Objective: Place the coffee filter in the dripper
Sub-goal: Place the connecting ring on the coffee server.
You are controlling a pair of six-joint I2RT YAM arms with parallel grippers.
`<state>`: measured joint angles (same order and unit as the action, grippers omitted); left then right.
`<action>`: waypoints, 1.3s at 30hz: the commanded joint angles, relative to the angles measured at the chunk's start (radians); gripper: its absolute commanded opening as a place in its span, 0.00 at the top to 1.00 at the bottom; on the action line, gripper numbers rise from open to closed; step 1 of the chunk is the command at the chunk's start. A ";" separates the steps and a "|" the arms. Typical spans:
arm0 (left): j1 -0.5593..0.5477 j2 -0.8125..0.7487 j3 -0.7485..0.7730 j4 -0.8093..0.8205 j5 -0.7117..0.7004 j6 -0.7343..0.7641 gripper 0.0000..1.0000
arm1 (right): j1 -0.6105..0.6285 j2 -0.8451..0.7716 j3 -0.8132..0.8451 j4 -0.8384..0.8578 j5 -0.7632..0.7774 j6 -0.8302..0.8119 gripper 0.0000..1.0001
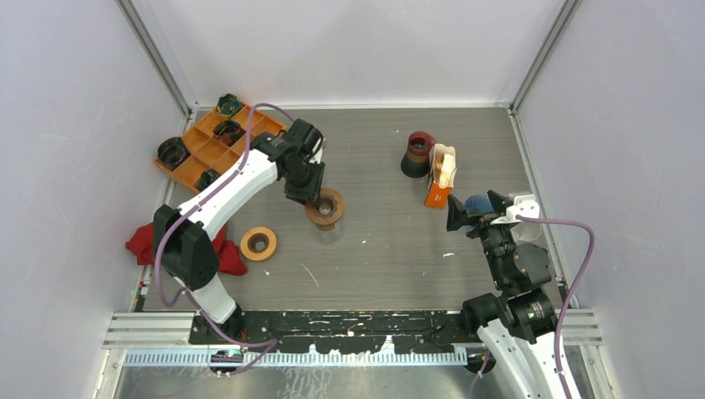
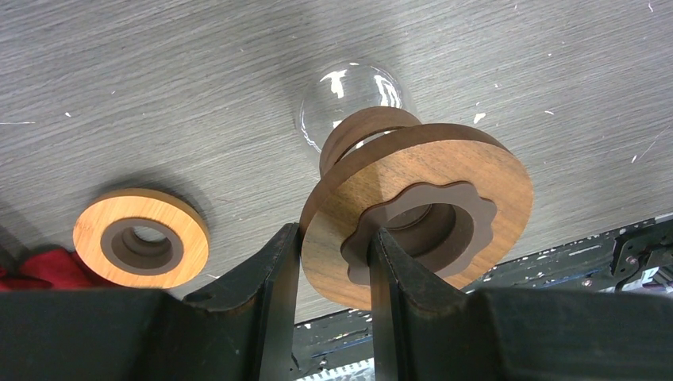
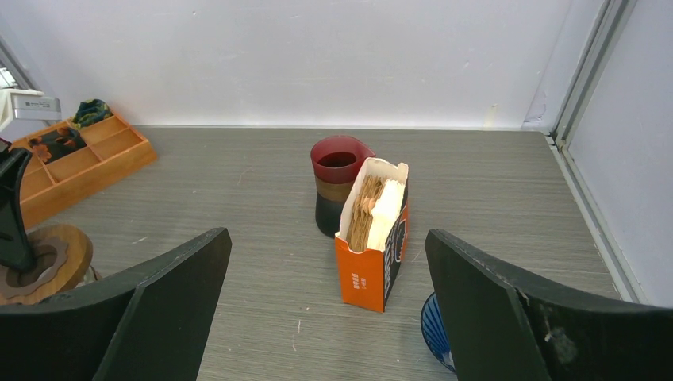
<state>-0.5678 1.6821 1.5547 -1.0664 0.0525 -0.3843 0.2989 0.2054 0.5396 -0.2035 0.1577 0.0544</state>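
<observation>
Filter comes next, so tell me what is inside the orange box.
The open-topped orange box holds a stack of brownish paper filters. Only their upper edges show; the walls hide the rest.

The dark collar (image 2: 444, 171) is smooth matt wood over a glossy clear glass bulb (image 2: 349, 91) — the grey table (image 2: 159, 79) matt, grained, scuffed; the orange box (image 3: 363, 278) card, its filters (image 3: 369, 208) paper.

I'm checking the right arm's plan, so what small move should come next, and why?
Probably ease the right gripper forward toward the open top of the filter box to pinch one paper filter. Its jaws stand wide open and empty, the box sits straight ahead, and the left gripper clamps the wooden dripper ring on the glass flask.
</observation>
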 commanded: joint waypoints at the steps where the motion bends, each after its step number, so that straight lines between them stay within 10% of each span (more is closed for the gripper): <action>1: -0.006 0.004 0.040 0.001 -0.013 0.013 0.70 | -0.004 0.007 0.006 0.044 -0.006 -0.008 0.00; 25: -0.014 -0.049 0.031 0.020 -0.027 -0.010 0.47 | -0.004 0.011 0.013 0.043 -0.008 -0.001 0.00; 39: -0.013 -0.382 -0.172 0.139 -0.235 -0.021 0.26 | -0.004 0.219 0.178 -0.149 0.050 0.012 0.00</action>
<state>-0.5766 1.4204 1.4281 -1.0012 -0.0757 -0.4110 0.2989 0.3412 0.6201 -0.2905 0.1894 0.0769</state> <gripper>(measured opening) 0.709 0.999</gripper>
